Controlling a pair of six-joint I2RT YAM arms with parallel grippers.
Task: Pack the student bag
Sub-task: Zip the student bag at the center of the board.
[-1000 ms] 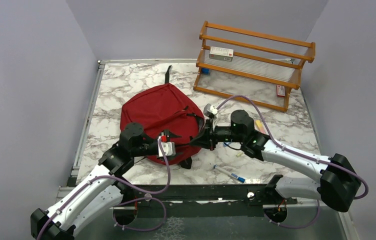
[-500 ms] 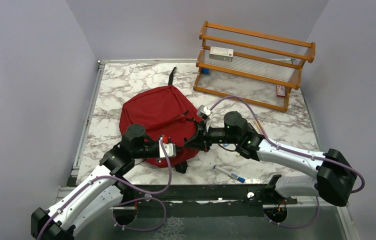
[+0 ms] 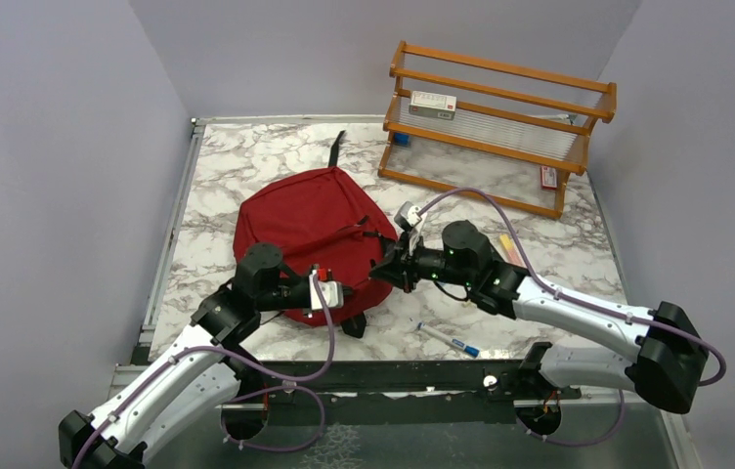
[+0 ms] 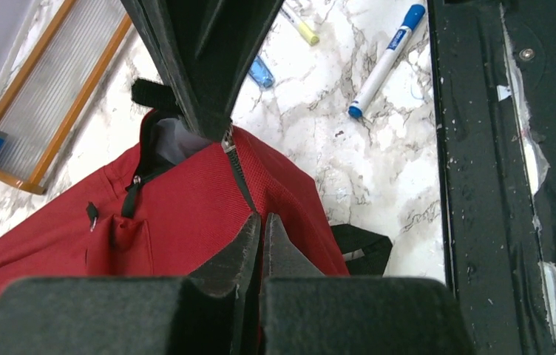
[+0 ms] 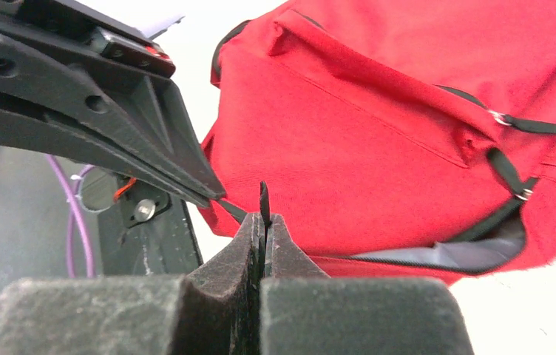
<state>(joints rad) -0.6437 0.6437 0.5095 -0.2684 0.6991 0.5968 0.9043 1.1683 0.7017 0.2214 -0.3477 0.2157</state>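
The student bag (image 3: 310, 220) is lying flat at the middle of the table (image 3: 237, 166), with its zippered edge toward the arms. The left gripper (image 4: 262, 225) is pressing its jaws together on the bag's near edge, right on the zipper (image 4: 239, 174) line, and so appears to be anchoring the fabric. The right gripper (image 5: 264, 222) is clamping the thin black zipper pull (image 5: 264, 196), with its jaws fully together on it.

Judged step: closing the main compartment. To do it well, the left gripper should be holding the edge taut while the right gripper is drawing the pull along the curve of the teeth, not lifting away from it. A slack edge is likely to be bunching and jamming the slider.

The shell is showing a coarse dark-red weave, soft and easily creased. The grey lining (image 5: 445, 255) is looking smooth where the mouth is gaping. The straps (image 5: 506, 171) are flat black webbing. A white marker (image 4: 382, 63) with a blue cap is lying on the table near the bag
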